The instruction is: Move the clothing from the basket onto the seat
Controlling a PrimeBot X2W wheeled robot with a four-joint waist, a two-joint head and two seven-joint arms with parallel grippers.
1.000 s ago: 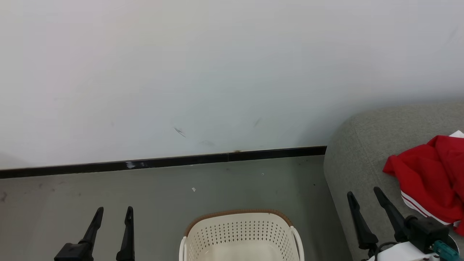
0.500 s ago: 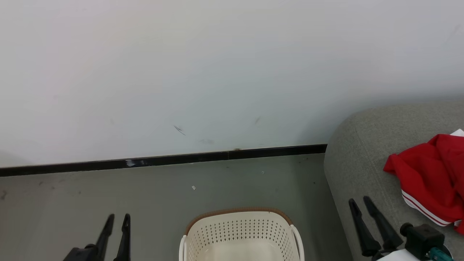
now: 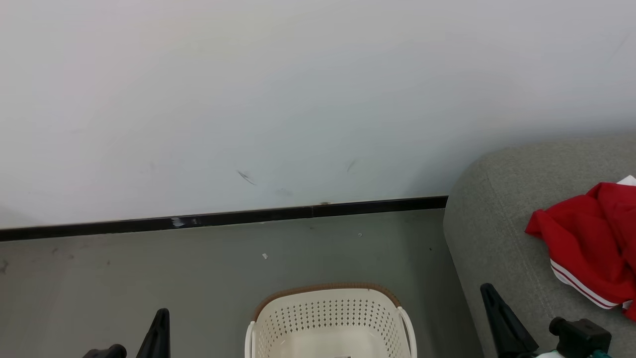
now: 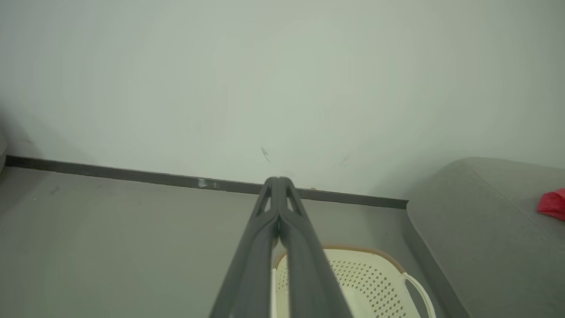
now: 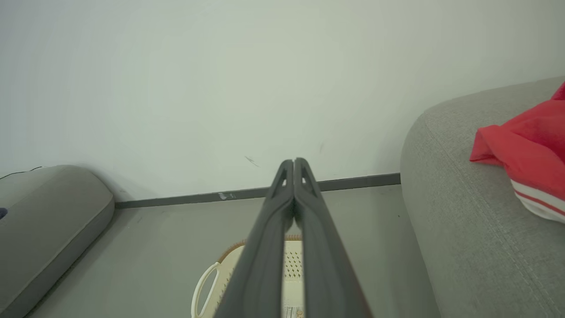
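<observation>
The red clothing point(image 3: 589, 243) with white stripe trim lies bunched on the grey seat point(image 3: 502, 223) at the right; it also appears in the right wrist view point(image 5: 525, 145) and as a sliver in the left wrist view point(image 4: 551, 204). The cream basket point(image 3: 330, 323) stands on the floor at bottom centre, and the part of its inside that shows holds no clothing. My left gripper point(image 3: 161, 314) is low at the left, shut with nothing in it, its fingers pressed together point(image 4: 278, 181). My right gripper point(image 3: 489, 289) sits by the seat's front edge, shut and holding nothing point(image 5: 293, 162).
A pale wall with a black skirting board point(image 3: 223, 220) runs behind the grey floor point(image 3: 298, 258). Another grey cushion point(image 5: 44, 212) lies at the far left in the right wrist view. Open floor lies between the basket and the wall.
Both grippers have gone from open to shut and have sunk toward the bottom edge of the head view. The clothing and basket have stayed put.
</observation>
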